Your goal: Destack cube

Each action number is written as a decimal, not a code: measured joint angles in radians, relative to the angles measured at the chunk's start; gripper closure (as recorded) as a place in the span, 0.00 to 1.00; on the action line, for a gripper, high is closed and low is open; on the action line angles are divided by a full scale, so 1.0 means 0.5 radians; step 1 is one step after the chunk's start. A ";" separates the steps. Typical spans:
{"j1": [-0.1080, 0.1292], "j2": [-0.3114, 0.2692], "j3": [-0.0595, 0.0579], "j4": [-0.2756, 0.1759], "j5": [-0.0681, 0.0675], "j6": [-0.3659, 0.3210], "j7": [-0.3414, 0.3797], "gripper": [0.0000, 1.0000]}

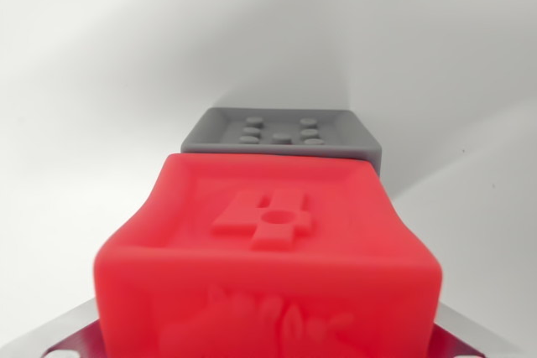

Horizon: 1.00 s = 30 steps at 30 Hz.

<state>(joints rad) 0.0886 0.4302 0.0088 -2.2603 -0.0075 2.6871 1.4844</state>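
Note:
A red cube (268, 249) fills the lower half of the wrist view, very close to the camera, with a raised "4" on its top face. Only metal corners of my gripper (268, 345) show, at the bottom left and bottom right, flanking the red cube, so it appears shut on it. Behind the red cube, a grey cube (281, 133) with raised dots on its top face rests on the white surface. The red cube hides the grey cube's near side.
A plain white surface (101, 81) lies all around the cubes. The grey cube casts a soft shadow behind and to its right.

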 joint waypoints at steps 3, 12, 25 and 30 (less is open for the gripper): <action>0.000 0.000 0.000 0.000 0.000 0.000 0.000 1.00; 0.000 -0.032 0.000 -0.003 0.000 -0.024 0.000 1.00; 0.000 -0.145 0.000 -0.015 0.000 -0.121 0.000 1.00; 0.000 -0.195 0.000 -0.018 0.000 -0.167 0.000 1.00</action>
<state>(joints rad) 0.0886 0.3328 0.0088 -2.2693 -0.0075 2.6035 1.4844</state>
